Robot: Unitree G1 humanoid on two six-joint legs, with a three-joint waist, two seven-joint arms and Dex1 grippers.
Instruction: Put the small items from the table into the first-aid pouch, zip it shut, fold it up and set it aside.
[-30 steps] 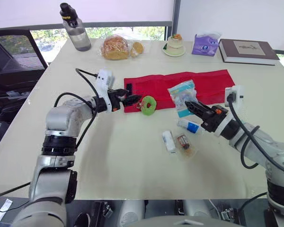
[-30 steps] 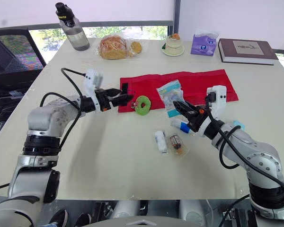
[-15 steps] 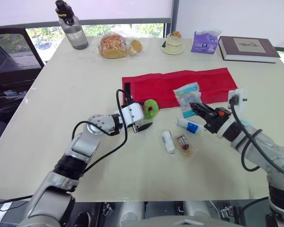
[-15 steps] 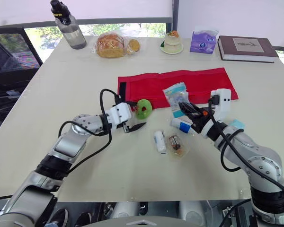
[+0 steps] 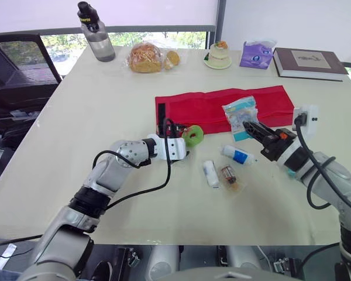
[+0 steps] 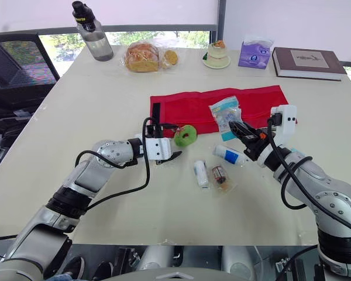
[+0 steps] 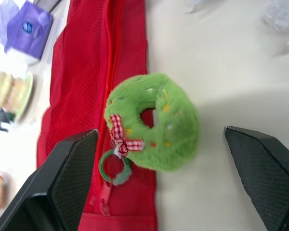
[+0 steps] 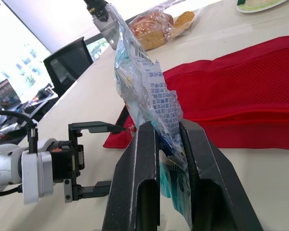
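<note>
"What lay nearest us on the table (image 5: 105,105)?"

"A white roll (image 5: 209,174), a small clear packet (image 5: 229,175) just beside it, and a blue-and-white tube (image 5: 237,155) slightly further back. Nothing was touching them."

"The left arm had been up at the pouch's end a second before."

"It had swung off that and dropped low. The left gripper (image 6: 175,141) now pointed at the green ring toy (image 5: 192,136), fingers spread wide to either side of it and gripping nothing."

"Where did the toy sit?"

"Partly on the near edge of the red pouch (image 5: 205,108), close to its zip, and partly on the table."

"And the right arm?"

"No change. The right gripper (image 5: 250,126) stayed clamped on a clear sachet (image 5: 240,114), held upright over the pouch's near edge."

"Your reading?"

"The toy looked like a charm on the pouch's zip pull. The pouch lay flat and unfolded with items outside, so packing had barely begun."

"Further back?"

"A water bottle (image 5: 96,32), bagged bread (image 5: 145,57), a cake plate (image 5: 217,55), a tissue pack (image 5: 256,54) and a book (image 5: 309,60) sat along the far edge."
</note>
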